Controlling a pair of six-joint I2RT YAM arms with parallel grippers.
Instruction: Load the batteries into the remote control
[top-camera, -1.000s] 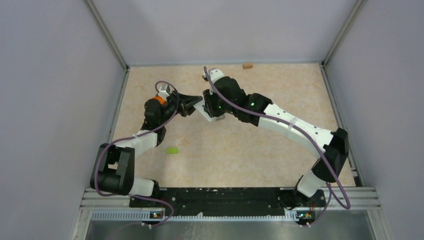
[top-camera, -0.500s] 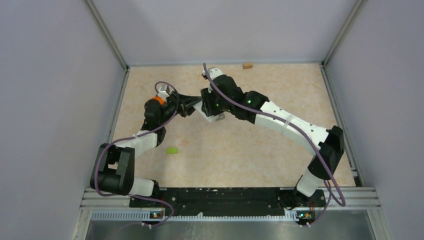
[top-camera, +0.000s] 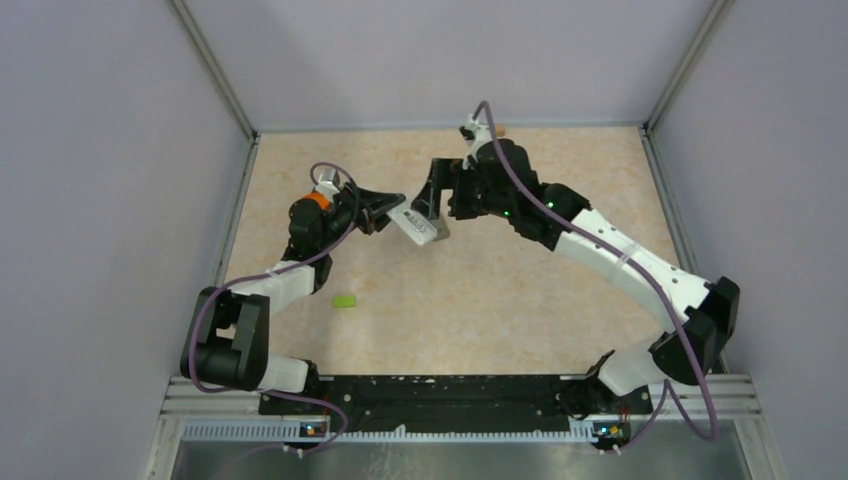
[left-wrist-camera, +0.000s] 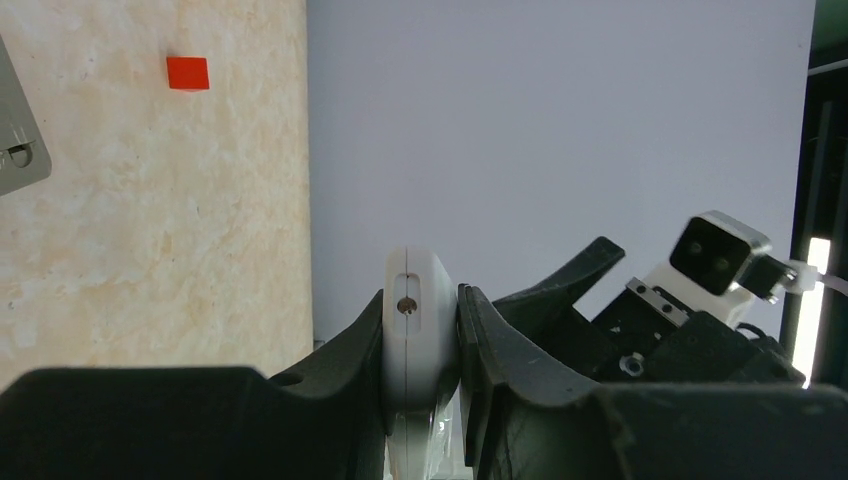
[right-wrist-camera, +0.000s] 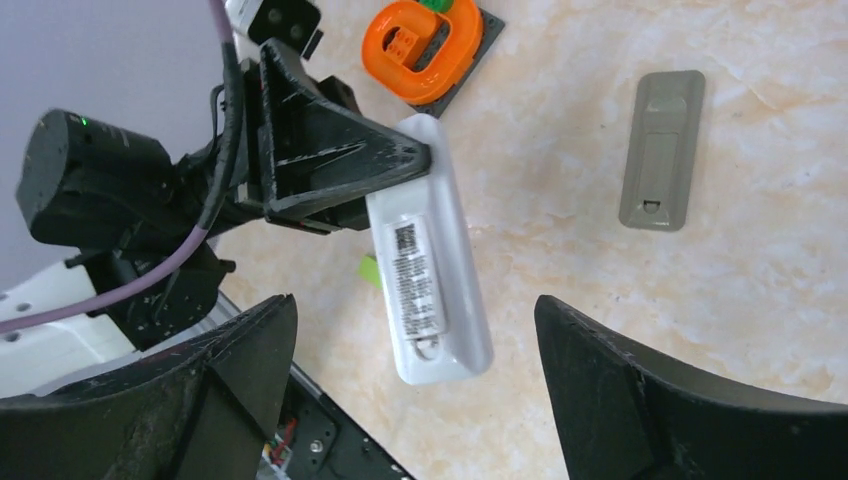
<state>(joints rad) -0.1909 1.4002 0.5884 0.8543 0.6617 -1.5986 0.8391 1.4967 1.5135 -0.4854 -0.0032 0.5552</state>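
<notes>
The beige marbled table (top-camera: 520, 290) is fenced by pale lavender walls (top-camera: 120, 150) on the left, far and right. Both arms work in its far middle part, so open room is widest toward the near middle and tightest toward the left wall. The left gripper (top-camera: 385, 212) is clamped on one end of the white plastic remote control (top-camera: 418, 224), which juts out to the right with its open bay facing up. The right gripper (top-camera: 440, 192) hangs just beyond it on the far side, jaws spread wide and holding nothing. The main risk is leverage: a downward push on the free end would likely pivot or slip the remote in that end-only grip. No loose batteries show in any view, and whether the printed strip in the bay is a seated cell or a sticker cannot be told. The grey plastic battery cover (right-wrist-camera: 660, 150) lies flat to the right of the remote, where a descending right arm could knock it. An orange ring on a dark base (right-wrist-camera: 420, 40) crowds the left gripper. A small red block (left-wrist-camera: 188, 72) sits by the far wall and a small green piece (top-camera: 344, 300) lies on the near side, both out of the way.
</notes>
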